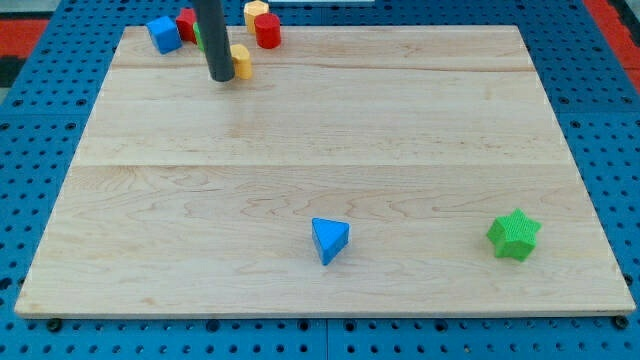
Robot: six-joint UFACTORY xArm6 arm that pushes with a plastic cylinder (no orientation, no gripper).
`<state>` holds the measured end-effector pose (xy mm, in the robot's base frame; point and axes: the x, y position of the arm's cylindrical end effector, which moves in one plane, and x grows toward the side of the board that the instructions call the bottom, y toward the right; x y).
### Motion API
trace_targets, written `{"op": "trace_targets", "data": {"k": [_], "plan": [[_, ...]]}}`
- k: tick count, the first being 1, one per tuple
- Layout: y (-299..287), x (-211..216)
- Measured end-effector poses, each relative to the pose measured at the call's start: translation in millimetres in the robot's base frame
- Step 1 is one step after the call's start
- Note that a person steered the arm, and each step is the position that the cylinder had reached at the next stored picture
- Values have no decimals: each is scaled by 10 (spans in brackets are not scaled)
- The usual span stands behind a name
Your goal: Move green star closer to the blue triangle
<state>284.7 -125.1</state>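
The green star (514, 235) lies on the wooden board near the view's bottom right. The blue triangle (329, 240) lies near the bottom centre, well to the left of the star. My tip (221, 78) rests on the board near the top left, far from both blocks. It stands just left of a yellow block (241, 61), touching or nearly touching it.
A cluster of blocks sits at the top left: a blue block (164, 34), a red block (186, 22) partly behind the rod, a green block (200, 38) mostly hidden, a red cylinder (266, 30) and two yellow blocks (257, 11). The board edge (320, 318) runs along the bottom.
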Motion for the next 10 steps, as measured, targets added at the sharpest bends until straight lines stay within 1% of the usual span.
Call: {"op": "trace_targets", "data": {"k": [1, 2, 3, 4, 5, 6, 7, 8, 9, 10], "plan": [[293, 54], [369, -88], [136, -391], [333, -219], [947, 429], [1484, 896], [2438, 1371], [3253, 1747], [3257, 2283], [3224, 2654]]}}
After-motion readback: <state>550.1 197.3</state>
